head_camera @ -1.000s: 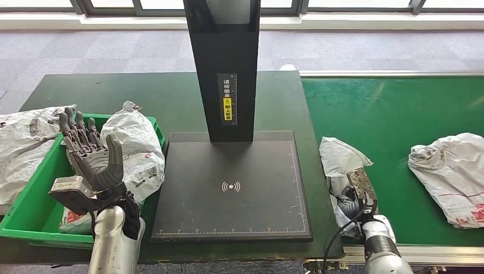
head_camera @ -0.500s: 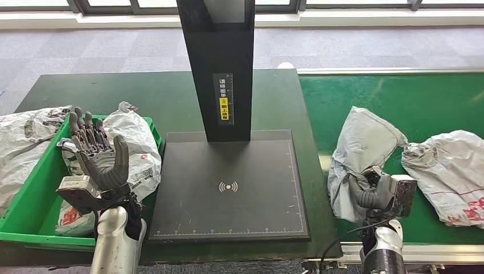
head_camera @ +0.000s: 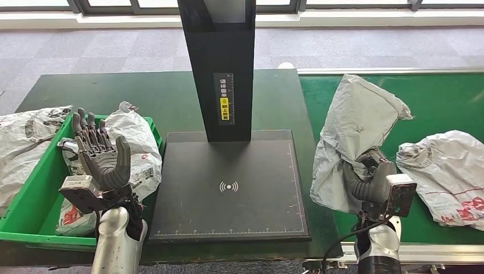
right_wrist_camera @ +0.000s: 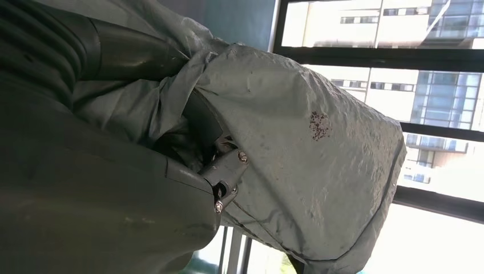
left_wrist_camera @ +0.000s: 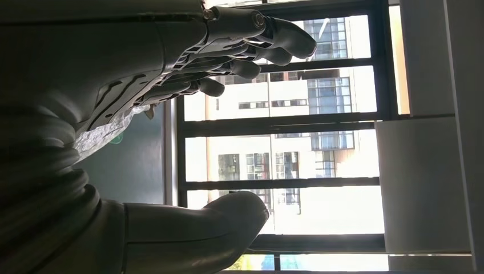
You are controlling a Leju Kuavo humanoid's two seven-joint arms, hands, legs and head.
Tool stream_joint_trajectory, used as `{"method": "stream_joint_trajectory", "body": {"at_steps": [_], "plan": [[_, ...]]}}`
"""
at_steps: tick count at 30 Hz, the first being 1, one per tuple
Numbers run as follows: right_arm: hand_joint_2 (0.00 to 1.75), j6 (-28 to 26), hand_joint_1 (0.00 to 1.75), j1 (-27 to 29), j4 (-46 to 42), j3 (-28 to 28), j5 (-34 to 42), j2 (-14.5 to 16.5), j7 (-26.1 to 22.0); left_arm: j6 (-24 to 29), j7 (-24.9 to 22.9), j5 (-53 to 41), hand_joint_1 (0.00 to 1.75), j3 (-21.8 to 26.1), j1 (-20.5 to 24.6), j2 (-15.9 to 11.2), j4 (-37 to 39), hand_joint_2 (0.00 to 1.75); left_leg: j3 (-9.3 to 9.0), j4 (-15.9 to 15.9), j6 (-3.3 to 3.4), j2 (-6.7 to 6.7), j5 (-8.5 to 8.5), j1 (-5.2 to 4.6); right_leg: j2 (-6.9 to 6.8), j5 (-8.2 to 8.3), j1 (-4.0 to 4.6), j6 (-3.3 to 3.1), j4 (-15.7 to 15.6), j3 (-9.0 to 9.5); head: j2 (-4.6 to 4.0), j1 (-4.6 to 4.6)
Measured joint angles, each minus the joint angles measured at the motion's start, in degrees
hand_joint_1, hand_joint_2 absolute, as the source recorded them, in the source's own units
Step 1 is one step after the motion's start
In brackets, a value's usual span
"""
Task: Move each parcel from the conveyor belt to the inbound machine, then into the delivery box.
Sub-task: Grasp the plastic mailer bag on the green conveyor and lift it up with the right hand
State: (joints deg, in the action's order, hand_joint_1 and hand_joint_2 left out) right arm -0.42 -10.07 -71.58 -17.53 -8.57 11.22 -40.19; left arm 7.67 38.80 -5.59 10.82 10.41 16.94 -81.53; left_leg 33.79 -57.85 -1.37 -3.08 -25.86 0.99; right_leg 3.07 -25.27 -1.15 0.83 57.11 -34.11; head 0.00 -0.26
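**Grey parcel held up beside the scanner plate**

The grey poly-mailer parcel hangs in the right hand, whose fingers are clenched into its lower folds, above the conveyor belt edge and just right of the inbound machine's plate. It looks soft, light and slick; the film sags and crumples, so a bunched grip low down seems safest, though it may slide. The plate lies bare, but the black post stands at its back edge. Another parcel lies on the belt. The left hand is released, fingers spread, over the green delivery box of bagged parcels.
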Motion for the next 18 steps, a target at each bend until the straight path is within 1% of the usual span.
{"method": "stream_joint_trajectory", "body": {"at_steps": [4,8,12,18], "plan": [[1.75,2.8,1.75,0.4,-1.2,1.8,0.0,0.5,0.0,-0.2,0.0,-0.3,0.0,0.0,0.0,0.0,0.1,1.75,-0.01,0.0,0.0,0.02,0.0,0.0,0.03,0.0,0.01,0.0,0.0,-0.01,0.0,0.0],[1.75,6.4,1.75,0.9,-1.5,6.8,-0.9,1.6,0.0,-0.5,0.0,-0.5,0.0,0.0,0.1,0.0,0.4,1.75,-0.01,0.0,-0.02,0.04,0.01,0.02,0.04,0.0,0.03,-0.01,0.0,-0.03,0.0,0.0],[1.75,7.4,1.75,1.0,-1.6,12.5,-1.1,2.8,0.0,-0.5,0.0,-0.5,0.0,0.0,0.1,0.0,0.6,1.75,-0.01,0.0,-0.03,0.02,0.02,0.03,0.04,-0.01,0.04,-0.02,0.0,-0.05,0.0,0.0],[1.75,8.4,1.75,1.0,-1.6,16.6,-1.1,3.5,0.0,-0.5,0.0,-0.5,0.0,0.0,0.1,0.0,0.7,1.75,0.0,0.0,-0.03,0.02,0.02,0.02,0.03,-0.01,-0.01,-0.02,0.0,-0.03,0.0,0.0]]}}
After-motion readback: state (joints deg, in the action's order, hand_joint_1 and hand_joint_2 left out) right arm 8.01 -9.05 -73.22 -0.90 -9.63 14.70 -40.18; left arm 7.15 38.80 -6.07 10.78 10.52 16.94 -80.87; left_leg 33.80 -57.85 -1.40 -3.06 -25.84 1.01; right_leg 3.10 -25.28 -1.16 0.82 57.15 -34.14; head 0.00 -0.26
